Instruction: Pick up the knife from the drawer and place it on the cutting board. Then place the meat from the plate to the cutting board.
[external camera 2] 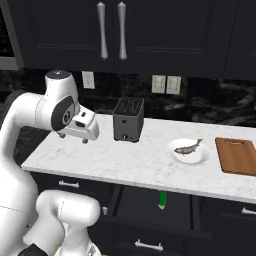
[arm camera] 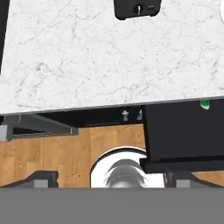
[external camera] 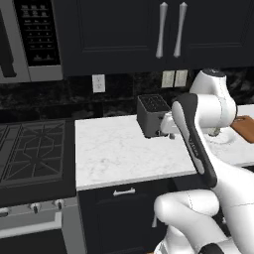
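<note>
While the end effector [external camera 2: 86,141] hangs wide open and empty above the bench [external camera 2: 125,160], left of the toaster [external camera 2: 128,120], neither of the 2 steps is done. Right of the toaster, the knife [external camera 2: 162,199] lies in the open drawer [external camera 2: 150,205], the meat [external camera 2: 188,147] sits on the plate [external camera 2: 176,155], and the cutting board [external camera 2: 237,155] is bare.

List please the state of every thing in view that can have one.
drawer: pulled open
knife: lying in the drawer, green handle showing
meat: on the plate
plate: on the counter
cutting board: bare
gripper: open, holding nothing
</note>
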Robot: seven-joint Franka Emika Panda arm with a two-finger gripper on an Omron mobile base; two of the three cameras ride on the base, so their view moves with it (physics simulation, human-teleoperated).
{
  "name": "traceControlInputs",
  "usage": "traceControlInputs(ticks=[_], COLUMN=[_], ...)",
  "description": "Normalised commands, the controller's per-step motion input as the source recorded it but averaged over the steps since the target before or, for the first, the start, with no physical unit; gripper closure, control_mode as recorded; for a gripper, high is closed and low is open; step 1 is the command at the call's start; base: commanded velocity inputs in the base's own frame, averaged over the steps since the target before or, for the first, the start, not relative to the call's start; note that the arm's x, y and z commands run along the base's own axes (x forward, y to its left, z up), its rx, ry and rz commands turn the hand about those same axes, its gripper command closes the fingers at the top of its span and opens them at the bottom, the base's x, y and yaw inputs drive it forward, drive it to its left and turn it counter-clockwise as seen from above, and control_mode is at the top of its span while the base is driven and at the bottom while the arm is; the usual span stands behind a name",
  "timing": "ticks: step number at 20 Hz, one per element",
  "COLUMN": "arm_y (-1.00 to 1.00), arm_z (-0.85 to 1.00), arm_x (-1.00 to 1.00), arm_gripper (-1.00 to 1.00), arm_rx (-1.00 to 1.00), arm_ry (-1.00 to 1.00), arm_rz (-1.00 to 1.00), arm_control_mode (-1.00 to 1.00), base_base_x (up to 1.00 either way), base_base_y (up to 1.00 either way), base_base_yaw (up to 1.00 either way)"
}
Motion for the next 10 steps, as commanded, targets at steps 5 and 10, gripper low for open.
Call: traceControlInputs(ticks=[5,10], arm_y=[0.04,0.00], arm_z=[-0.11,0.00], arm_x=[-0.26,0.00], arm_gripper=[-1.00,-1.00], arm_rx=[0.00,0.00], arm_ry=[0.00,0.00], arm_rz=[-0.10,0.00], arm_control_mode=[1.00,1.00], base_base_x=[-0.01,0.00], base_base_y=[0.08,0.75], base_base_yaw=[-0.03,-0.43])
